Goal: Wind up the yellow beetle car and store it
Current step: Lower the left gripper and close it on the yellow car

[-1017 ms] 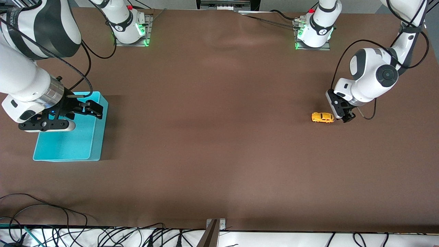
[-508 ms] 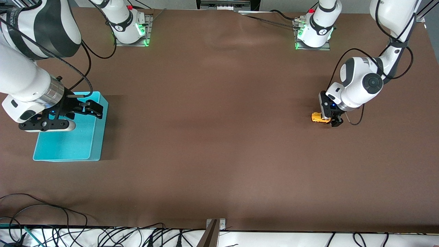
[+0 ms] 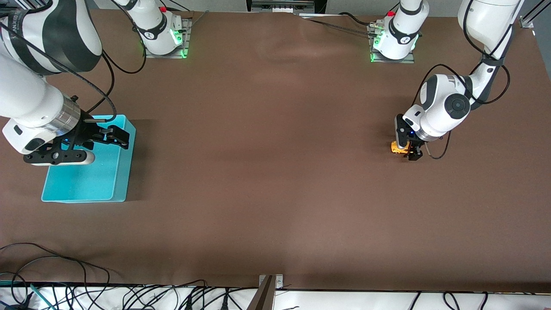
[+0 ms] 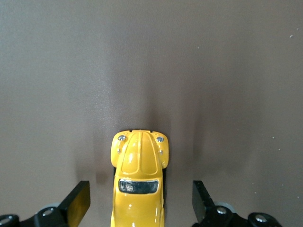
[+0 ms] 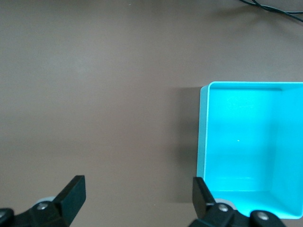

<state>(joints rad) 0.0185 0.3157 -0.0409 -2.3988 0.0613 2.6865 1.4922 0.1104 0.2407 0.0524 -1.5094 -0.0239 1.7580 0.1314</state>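
The left claw (image 3: 408,150) is down at the tabletop (image 3: 275,181), jaws wide and straddling the car (image 4: 138,179), one finger off each flank with a bare gap on both sides. Nothing is gripped yet. That stance probably sets up a squeeze across the body, so the car can be dragged to wind it. The car sits on its wheels at about 3 o'clock on the tabletop, toward the left arm's end.

The right claw (image 3: 118,137) waits over the bin (image 3: 122,172) at about 9 o'clock, jaws wide and empty, likely marking where the car gets stored.

The left wrist view shows the finger gaps and the car's hood. From the front the claw covers most of the car. The right wrist view shows the bin's inside is bare.
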